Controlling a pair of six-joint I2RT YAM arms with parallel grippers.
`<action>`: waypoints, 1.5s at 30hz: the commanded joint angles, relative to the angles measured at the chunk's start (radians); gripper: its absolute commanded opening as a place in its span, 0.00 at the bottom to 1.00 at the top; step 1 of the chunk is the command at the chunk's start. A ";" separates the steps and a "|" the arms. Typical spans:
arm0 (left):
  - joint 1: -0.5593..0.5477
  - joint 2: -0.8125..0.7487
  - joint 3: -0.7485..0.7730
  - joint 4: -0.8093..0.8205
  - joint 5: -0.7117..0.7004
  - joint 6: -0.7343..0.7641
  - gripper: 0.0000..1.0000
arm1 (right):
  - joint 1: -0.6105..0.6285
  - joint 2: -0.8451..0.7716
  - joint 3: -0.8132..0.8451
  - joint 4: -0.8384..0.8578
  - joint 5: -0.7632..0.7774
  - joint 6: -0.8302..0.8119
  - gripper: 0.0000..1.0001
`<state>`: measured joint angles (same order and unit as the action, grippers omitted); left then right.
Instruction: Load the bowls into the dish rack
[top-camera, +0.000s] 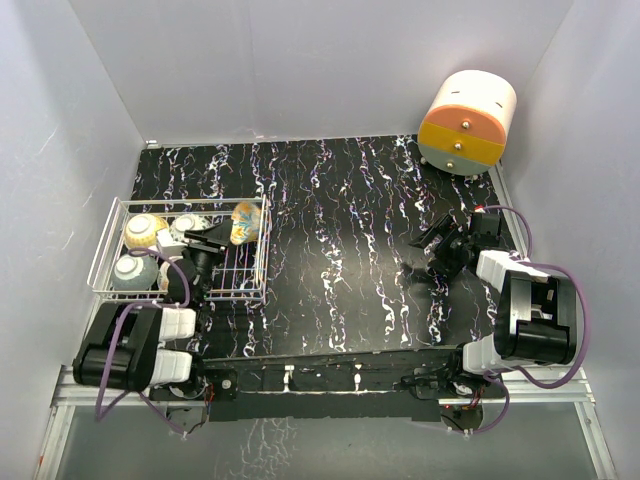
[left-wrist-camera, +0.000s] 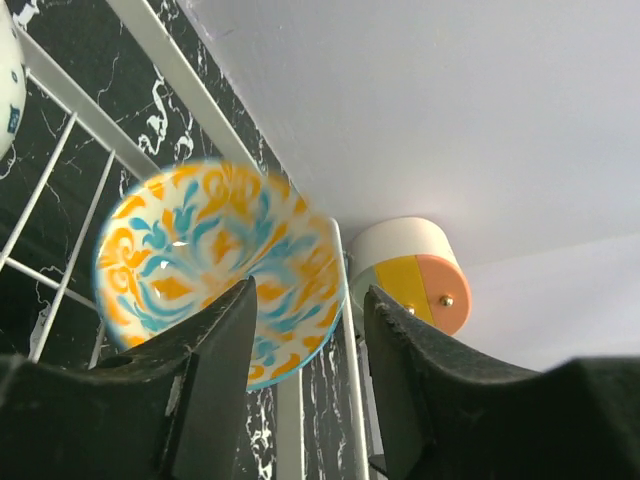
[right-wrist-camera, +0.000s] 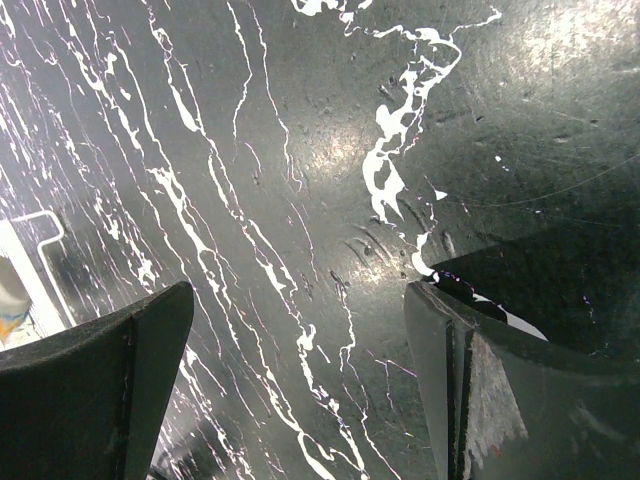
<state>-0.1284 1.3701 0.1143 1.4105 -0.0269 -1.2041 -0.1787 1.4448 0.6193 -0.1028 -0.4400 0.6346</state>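
Up close, left gripper (left-wrist-camera: 310, 300) unclenched, black fingers parted, rim of the orange-and-teal bowl (left-wrist-camera: 200, 270) showing in the gap, not clamped. Bowl tilted on edge inside the white wire dish rack (top-camera: 105, 247), by its far right corner. Cream-yellow bowl (top-camera: 143, 230), blue-white bowl (top-camera: 185, 228) and grey bowl (top-camera: 133, 272) further left in the same rack. Right gripper (right-wrist-camera: 300, 300) spread wide, empty, low over black marbled tabletop (right-wrist-camera: 300, 120). Orange-and-cream drawer unit (top-camera: 467, 122) well apart at the far right corner.
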 joint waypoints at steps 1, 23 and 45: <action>-0.003 -0.145 0.018 -0.234 -0.062 0.043 0.47 | 0.001 0.047 -0.014 -0.043 0.071 -0.024 0.90; -0.002 -0.390 0.430 -0.987 0.264 0.478 0.78 | 0.024 -0.005 0.008 -0.071 0.106 -0.044 0.90; 0.000 -0.588 1.130 -1.988 -0.213 0.801 0.80 | 0.832 0.108 0.717 -0.235 0.488 -0.149 0.82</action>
<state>-0.1284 0.8013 1.1984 -0.4320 -0.1844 -0.4717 0.5705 1.4311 1.1793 -0.3393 -0.0048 0.5068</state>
